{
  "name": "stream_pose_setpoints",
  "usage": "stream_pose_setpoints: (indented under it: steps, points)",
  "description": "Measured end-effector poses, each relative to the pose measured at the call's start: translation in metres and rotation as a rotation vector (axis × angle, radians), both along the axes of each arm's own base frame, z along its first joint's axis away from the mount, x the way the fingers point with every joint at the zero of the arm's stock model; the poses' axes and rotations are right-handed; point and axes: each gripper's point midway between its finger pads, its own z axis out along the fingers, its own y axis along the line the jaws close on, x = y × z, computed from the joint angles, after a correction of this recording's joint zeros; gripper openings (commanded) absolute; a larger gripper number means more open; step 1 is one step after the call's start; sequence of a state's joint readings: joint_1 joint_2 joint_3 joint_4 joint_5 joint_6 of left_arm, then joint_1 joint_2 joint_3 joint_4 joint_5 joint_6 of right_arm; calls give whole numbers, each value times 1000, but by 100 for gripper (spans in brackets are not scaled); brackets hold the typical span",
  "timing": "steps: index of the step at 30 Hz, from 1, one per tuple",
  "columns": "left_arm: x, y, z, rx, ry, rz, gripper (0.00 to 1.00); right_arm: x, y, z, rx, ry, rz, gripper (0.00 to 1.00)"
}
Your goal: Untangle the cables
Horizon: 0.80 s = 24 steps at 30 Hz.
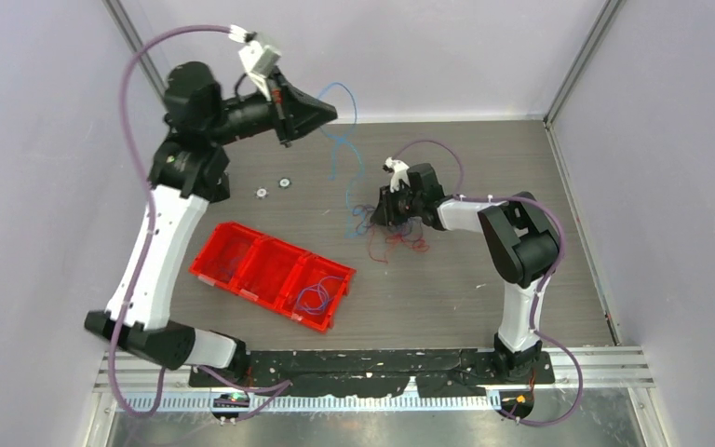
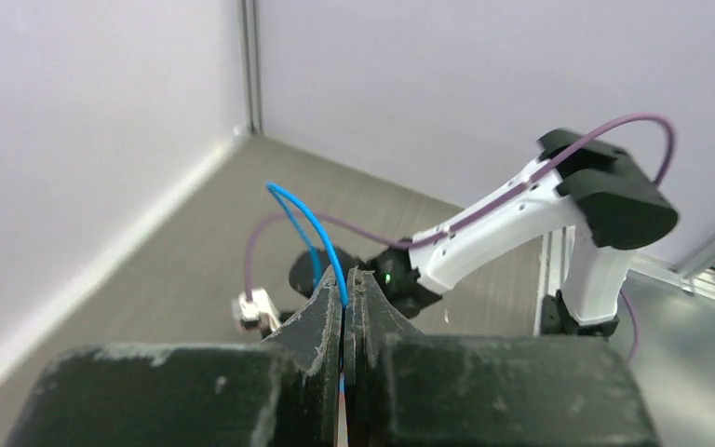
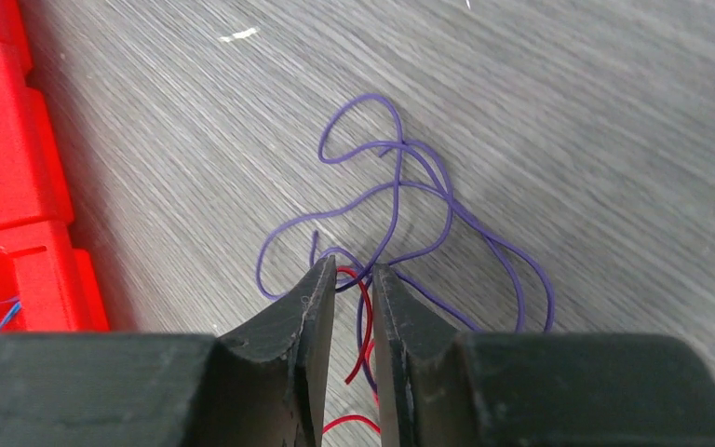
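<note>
Your counter (image 1: 484,279) holds a red three-compartment bin (image 1: 290,248); its right-end compartment contains what seems a blue-purple strand (image 1: 315,296). Your left fingers (image 2: 321,326), raised at the far side, are closed on a blue cable (image 2: 312,219). Your right fingers (image 3: 312,317), narrowly apart, straddle the tangled purple cable (image 3: 396,186) and red cable (image 3: 365,307) mid-counter.

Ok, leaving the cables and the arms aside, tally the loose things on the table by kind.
Red three-compartment bin: 1
Small round discs: 2
Black box: 1
Total: 4
</note>
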<state>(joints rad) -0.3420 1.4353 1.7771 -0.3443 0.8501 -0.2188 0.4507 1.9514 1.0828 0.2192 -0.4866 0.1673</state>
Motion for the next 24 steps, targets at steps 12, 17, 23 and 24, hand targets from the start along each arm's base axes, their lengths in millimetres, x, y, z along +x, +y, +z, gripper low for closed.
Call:
stream_pose_setpoints:
  steps: [12, 17, 23, 24]
  points:
    - [-87, 45, 37, 49, -292, 6, 0, -12, -21, 0, -22, 61, -7, 78]
    - [-96, 52, -55, 177, -194, -11, 0, -15, -30, 34, -14, 26, 22, 87]
    - [-115, 63, -165, 312, -98, -36, 0, -12, -40, 67, -13, -19, 41, 91]
    - [-121, 64, -183, 335, -91, -48, 0, -12, -42, 70, -16, -20, 42, 91]
